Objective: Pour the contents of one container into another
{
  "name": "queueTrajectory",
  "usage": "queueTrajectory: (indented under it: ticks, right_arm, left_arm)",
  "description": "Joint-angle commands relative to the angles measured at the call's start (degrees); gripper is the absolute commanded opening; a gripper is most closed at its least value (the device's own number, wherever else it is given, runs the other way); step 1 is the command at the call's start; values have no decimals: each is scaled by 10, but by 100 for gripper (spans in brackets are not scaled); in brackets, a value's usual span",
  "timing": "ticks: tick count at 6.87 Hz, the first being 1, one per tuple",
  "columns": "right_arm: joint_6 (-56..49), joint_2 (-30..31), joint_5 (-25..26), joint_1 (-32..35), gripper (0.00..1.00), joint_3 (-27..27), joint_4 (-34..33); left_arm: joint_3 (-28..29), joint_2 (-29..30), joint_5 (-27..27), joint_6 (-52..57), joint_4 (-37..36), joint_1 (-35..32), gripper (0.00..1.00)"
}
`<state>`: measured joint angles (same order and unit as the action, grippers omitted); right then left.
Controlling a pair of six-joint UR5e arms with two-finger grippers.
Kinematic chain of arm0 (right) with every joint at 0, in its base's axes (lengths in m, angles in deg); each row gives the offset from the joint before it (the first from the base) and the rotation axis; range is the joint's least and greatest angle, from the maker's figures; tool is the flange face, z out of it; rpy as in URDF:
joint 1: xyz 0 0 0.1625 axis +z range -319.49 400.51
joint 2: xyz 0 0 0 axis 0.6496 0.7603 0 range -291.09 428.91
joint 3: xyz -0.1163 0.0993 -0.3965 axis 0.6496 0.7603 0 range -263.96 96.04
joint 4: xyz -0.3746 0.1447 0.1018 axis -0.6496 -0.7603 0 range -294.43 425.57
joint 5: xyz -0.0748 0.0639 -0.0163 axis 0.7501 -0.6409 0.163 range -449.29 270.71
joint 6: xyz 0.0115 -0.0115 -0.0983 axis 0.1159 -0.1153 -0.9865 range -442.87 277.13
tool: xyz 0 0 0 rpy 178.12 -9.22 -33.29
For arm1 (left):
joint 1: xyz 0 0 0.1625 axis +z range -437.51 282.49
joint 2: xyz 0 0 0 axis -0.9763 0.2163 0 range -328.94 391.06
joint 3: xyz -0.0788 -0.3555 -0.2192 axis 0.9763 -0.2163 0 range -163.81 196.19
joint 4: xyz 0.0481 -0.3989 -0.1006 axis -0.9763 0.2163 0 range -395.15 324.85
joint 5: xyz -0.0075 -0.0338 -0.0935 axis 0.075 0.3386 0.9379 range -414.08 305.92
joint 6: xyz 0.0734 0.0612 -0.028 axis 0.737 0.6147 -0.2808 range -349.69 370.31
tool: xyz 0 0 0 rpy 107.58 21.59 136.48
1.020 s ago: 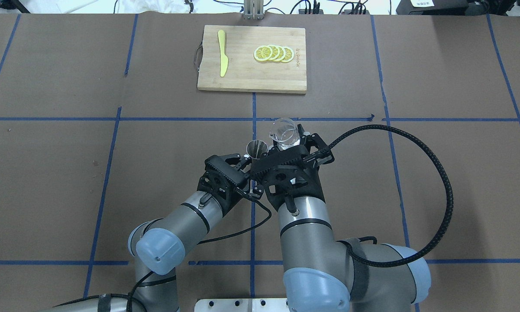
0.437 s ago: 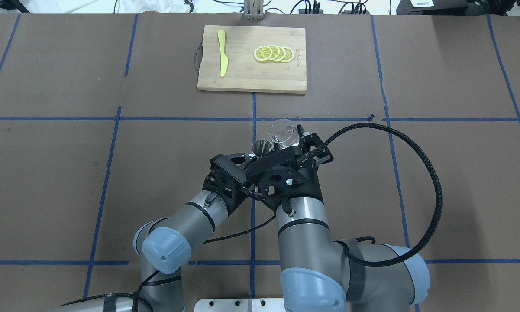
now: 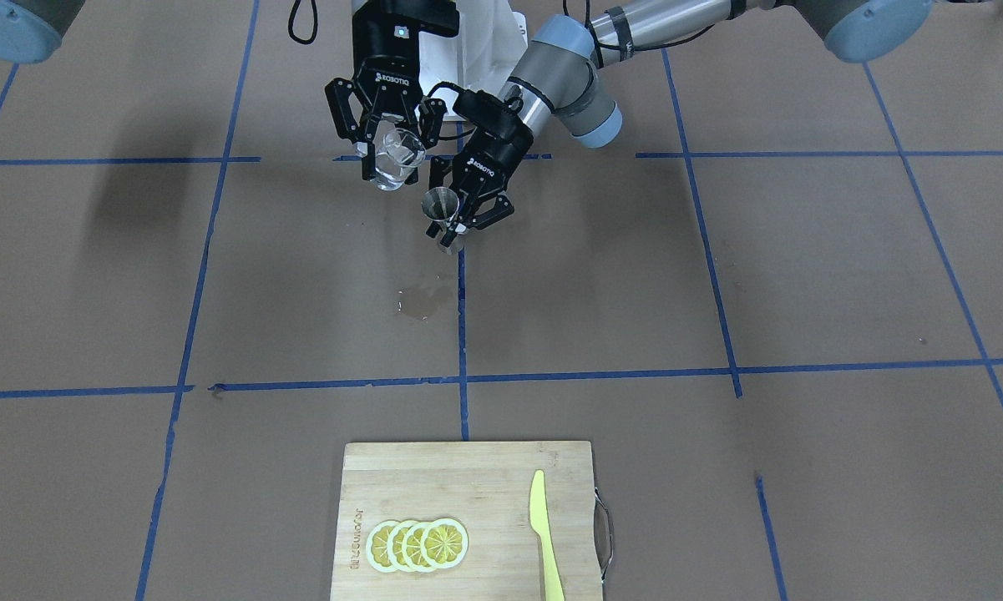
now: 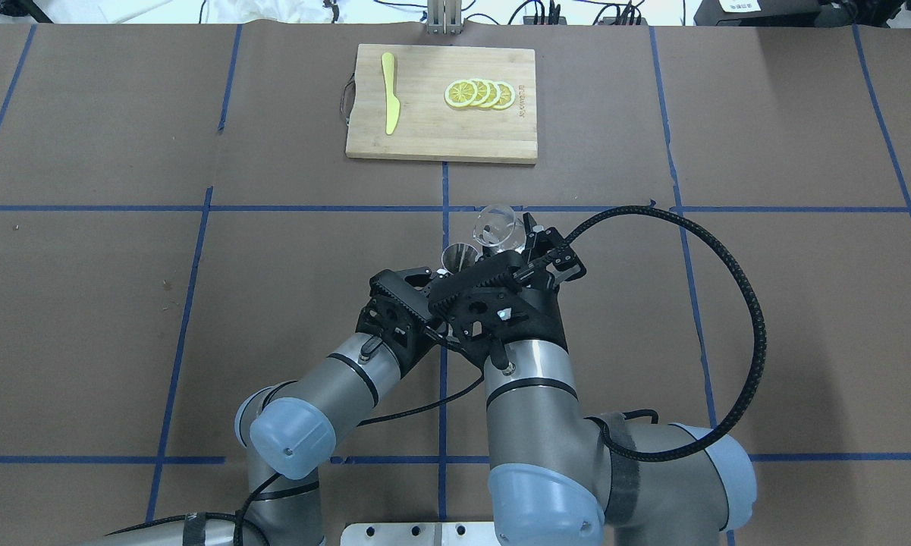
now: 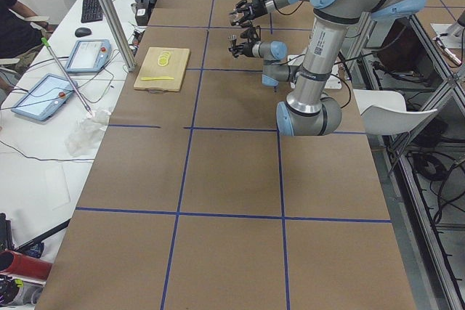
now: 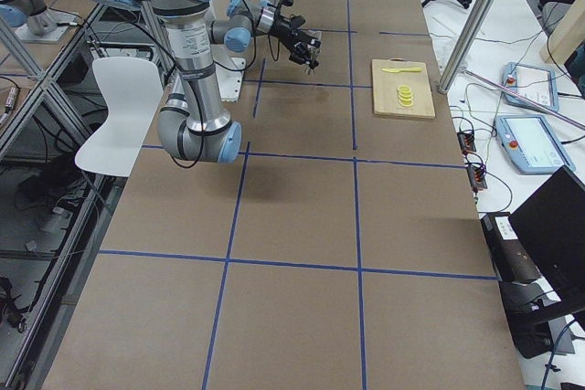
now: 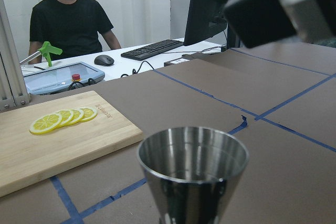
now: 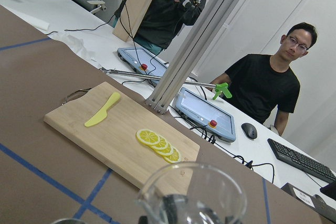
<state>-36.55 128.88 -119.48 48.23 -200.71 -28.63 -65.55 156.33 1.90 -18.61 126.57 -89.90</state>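
Glass measuring cup [image 3: 388, 171] is being held aloft by the R gripper [image 3: 391, 150], fingers being pressed vs. its sides, above the table [image 3: 718, 275] near the centre tape line. It is being tipped mouth-outward, i.e. toward the jigger [image 3: 439, 204], probably so the lip gets presented first. The jigger is being gripped at its narrow waist by the L gripper [image 3: 458, 224], jaws being closed on it, w/ the upper cone being kept open-side up and a bit lower than the cup, just beside it but apart. That waist hold is likely being used so the rim stays unobstructed for a stream. Both vessels are being carried off the surface, so alignment is being governed by 2 arms at once. Clear liquid seems to be sitting in the cup per the R wrist view; whether anything is in the jigger can't be told. A wet patch [image 3: 422, 302] is being shown on the paper below, so spill risk is being judged as real. The cutting board [image 3: 484, 476] w/ lemon slices [image 3: 417, 544] and yellow knife [image 3: 544, 534] is being left well apart.
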Motion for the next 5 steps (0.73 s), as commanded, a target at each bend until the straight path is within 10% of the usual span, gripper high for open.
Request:
queueTrajectory:
  ticks: [1, 5]
  right_arm:
    - [-11, 0, 0, 4, 0, -2, -26]
    - [-50, -1, 1, 7, 0, -3, -28]
  left_arm:
    - [0, 1, 0, 0, 0, 0, 0]
    - [-1, 1, 0, 0, 0, 0, 0]
